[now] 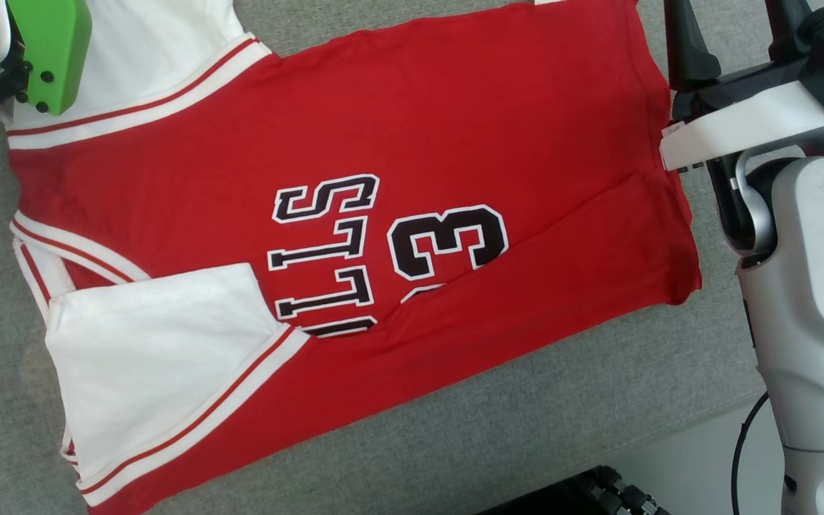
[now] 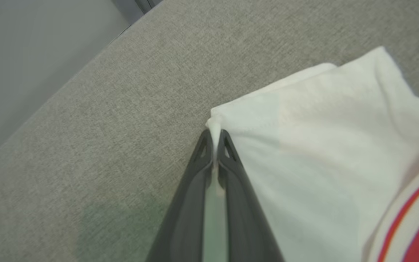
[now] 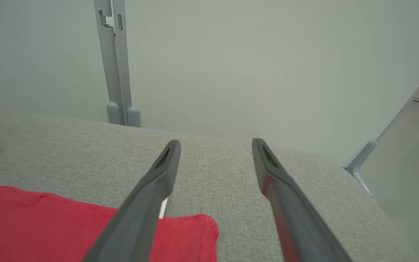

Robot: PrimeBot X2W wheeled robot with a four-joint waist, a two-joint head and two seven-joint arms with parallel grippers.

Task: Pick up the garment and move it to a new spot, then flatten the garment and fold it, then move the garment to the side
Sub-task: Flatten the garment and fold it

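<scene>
The garment [image 1: 455, 129] is a red jersey with white sleeves and black lettering, lying flat on the grey cloth surface [image 1: 526, 429]. Its near long edge is folded up over part of the lettering. In the left wrist view my left gripper [image 2: 215, 140] is shut on the corner of the far white sleeve [image 2: 322, 145], with a pinch of white fabric showing between the tips. My left arm's green housing [image 1: 54, 50] sits over that sleeve. My right gripper [image 3: 216, 145] is open and holds nothing. It hovers just above the red hem corner [image 3: 191, 233]; its fingers [image 1: 684, 43] rise at the top right.
The grey surface [image 3: 231, 163] ends at a far edge before a pale wall, where a metal post [image 3: 116, 72] stands. My pale body [image 1: 812, 286] fills the right side. The near edge of the surface runs at the lower right, with dark hardware [image 1: 612, 493] below it.
</scene>
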